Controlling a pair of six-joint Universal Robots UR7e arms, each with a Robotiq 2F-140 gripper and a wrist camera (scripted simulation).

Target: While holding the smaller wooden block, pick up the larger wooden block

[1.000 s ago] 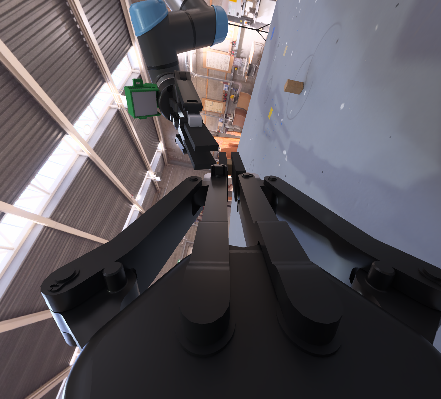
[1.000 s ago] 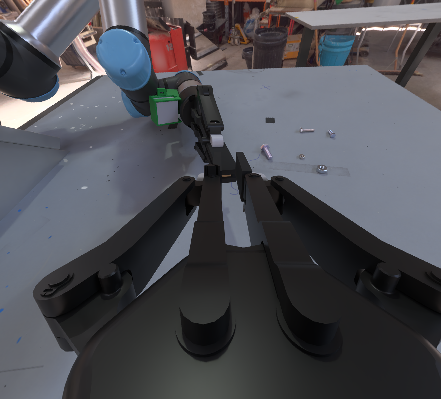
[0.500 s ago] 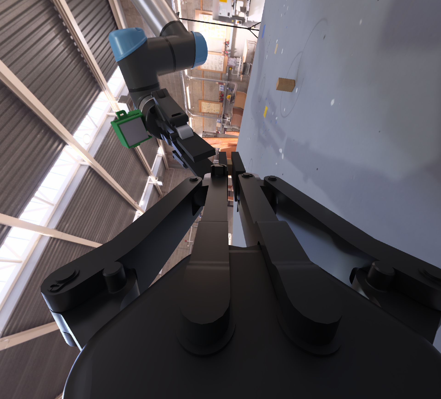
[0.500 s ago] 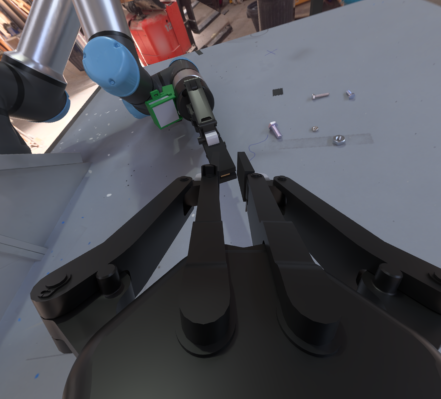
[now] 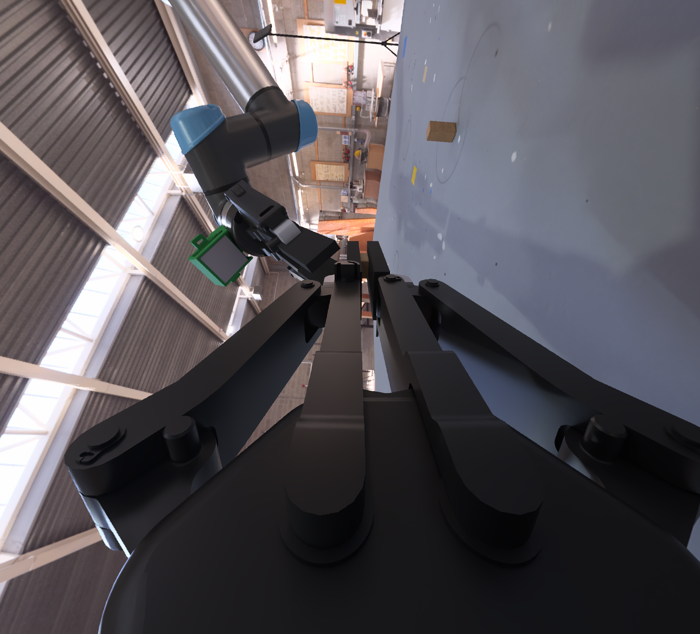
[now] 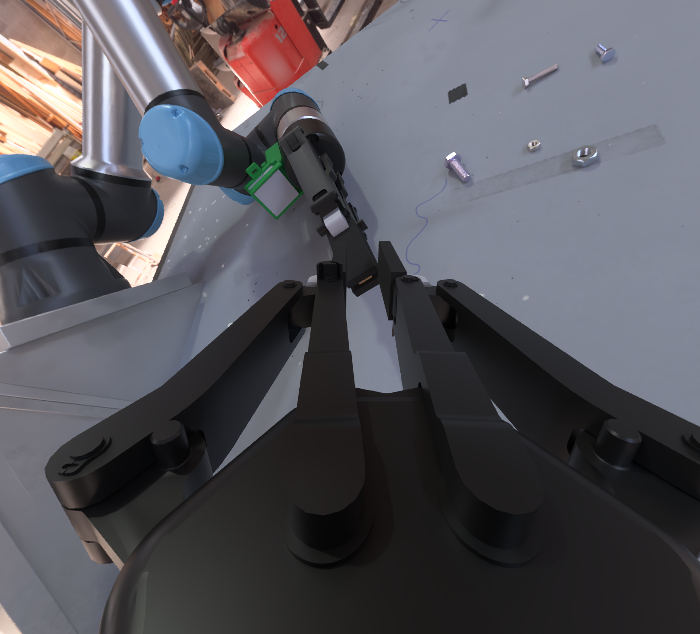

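Matte black tool (image 6: 363, 275) linkages with round pivot pins; silver arm tubes, blue joint caps, apparently a green-framed wrist camera (image 6: 273, 188).

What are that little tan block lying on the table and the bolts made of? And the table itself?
The block looks like unfinished wood: matte tan faces with faint grain. The bolts and nuts seem to be bare steel or zinc-plated, given their silvery shine. The table has a matte grey painted look, speckled and scuffed; what lies beneath the paint I cannot tell.

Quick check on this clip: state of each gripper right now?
Left gripper: closed on the smaller wooden block, fingers nearly together.
Right gripper: fingers slightly apart, nothing between them but the left gripper's tip; holding nothing.
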